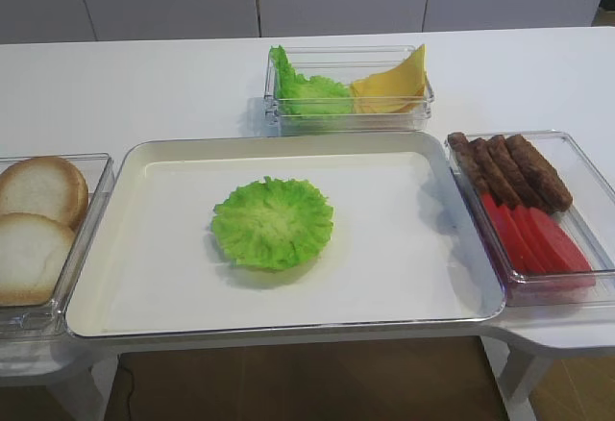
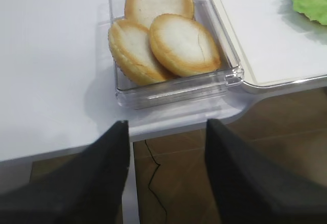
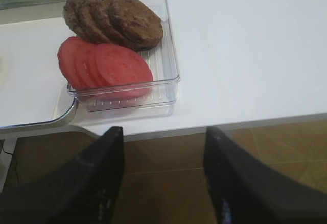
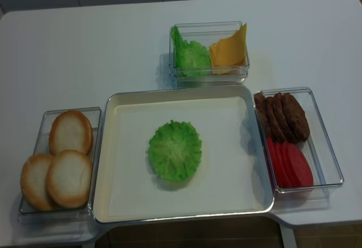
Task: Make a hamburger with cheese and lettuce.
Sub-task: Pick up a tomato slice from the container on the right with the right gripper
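Hamburger, item in progress: only one lettuce (image 1: 273, 222) leaf lay on the cream tray (image 1: 404, 277), just left of the tray's centre, flat and alone, with nothing stacked on it. Stock you had around it: bun halves (image 4: 56, 166) in a clear bin at nine o'clock of the tray; spare lettuce leaves (image 1: 306, 89) and cheese (image 1: 394, 83) slices standing on edge in a shared bin (image 1: 423, 104) at twelve o'clock, lettuce on the left, cheese on the right; brown patties (image 3: 115, 22) and red tomato slices (image 3: 104, 68) overlapped in a bin at three o'clock. Your right gripper (image 3: 163, 183) hung released, its dark jaws spread apart with nothing between them, off the table edge at six o'clock of the patty bin. Your left gripper (image 2: 166, 178) stood likewise released and empty, below the bun bin. Risks noted, as judgement: the cheese slices leaned against one another, so a pinch there could have lifted two at once or slid off the thin edge; the bin walls were close, so a finger could have caught a rim and dragged the bin; the leaf on the tray looked light and loose, so any layer set down off-centre could have pushed it sideways; overlapped patties and tomatoes invited a double pick.
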